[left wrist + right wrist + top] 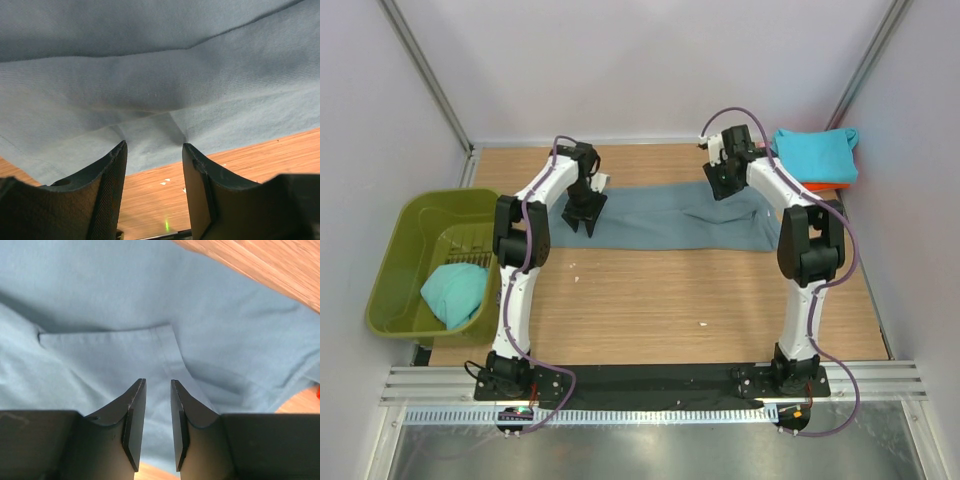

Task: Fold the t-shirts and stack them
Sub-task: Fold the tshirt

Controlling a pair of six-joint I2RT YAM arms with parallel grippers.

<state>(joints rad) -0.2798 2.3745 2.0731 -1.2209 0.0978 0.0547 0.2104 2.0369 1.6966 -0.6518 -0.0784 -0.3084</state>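
**Position.** The slate blue-grey t-shirt (670,218) lies on the counter (650,300) as a long flat band running left to right under both arms. The left hand (154,147) hangs low over the band's left end, jaws partly open with nothing between them. The right hand (158,382) hangs over the right end, jaws narrowly parted and grasping nothing.

**Procedure.** We judge the step in hand to be the crosswise fold of this band. To do it well, we bring a hand down onto an end edge, pinch all layers together, and lift only enough to clear the cloth beneath. Dragging would likely wrinkle the band. We keep the corners level so the edges meet squarely.

**Materials.** The cloth is matte, soft and finely ribbed, and it sags into shallow creases. A stitched hem shows just beyond the right hand. The counter is smooth wood-grain board. A folded turquoise stack (817,152) sits at the far right corner. Another turquoise tee (453,292) lies crumpled in the rigid olive tub (395,250).
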